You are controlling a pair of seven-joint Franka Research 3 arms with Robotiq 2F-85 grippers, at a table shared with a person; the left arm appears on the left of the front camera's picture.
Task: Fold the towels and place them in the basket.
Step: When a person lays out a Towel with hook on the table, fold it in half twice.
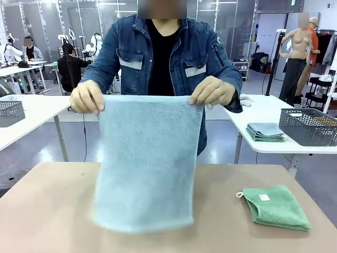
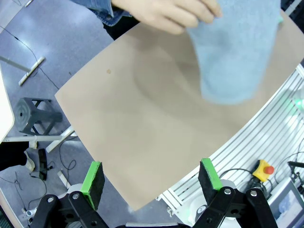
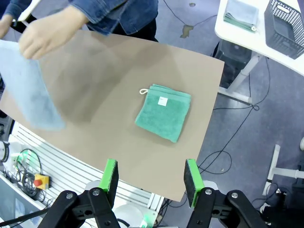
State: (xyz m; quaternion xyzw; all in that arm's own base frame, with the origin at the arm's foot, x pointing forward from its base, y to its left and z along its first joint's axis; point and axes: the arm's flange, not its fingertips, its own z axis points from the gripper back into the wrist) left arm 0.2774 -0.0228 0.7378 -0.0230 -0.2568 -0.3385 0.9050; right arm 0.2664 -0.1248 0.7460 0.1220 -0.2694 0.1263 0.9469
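A person across the table holds a pale blue towel (image 1: 147, 163) up by its two top corners, its lower edge near the tabletop. The same towel hangs blurred in the left wrist view (image 2: 237, 47) and the right wrist view (image 3: 28, 85). A green towel (image 1: 276, 206) with a white label and a corner loop lies folded at the table's right (image 3: 164, 111). My left gripper (image 2: 151, 179) hovers open above the table's near edge, holding nothing. My right gripper (image 3: 151, 176) is open too, above the near edge, short of the green towel. A dark grey mesh basket (image 1: 308, 126) stands on the white side table at right.
The brown table (image 1: 52, 211) is bare at its left and front. Folded towels (image 1: 266, 132) lie beside the basket on the side table (image 3: 240, 14). A second mesh basket (image 1: 10, 112) stands on a white table at left. The person's hands (image 1: 87, 97) stay above the far edge.
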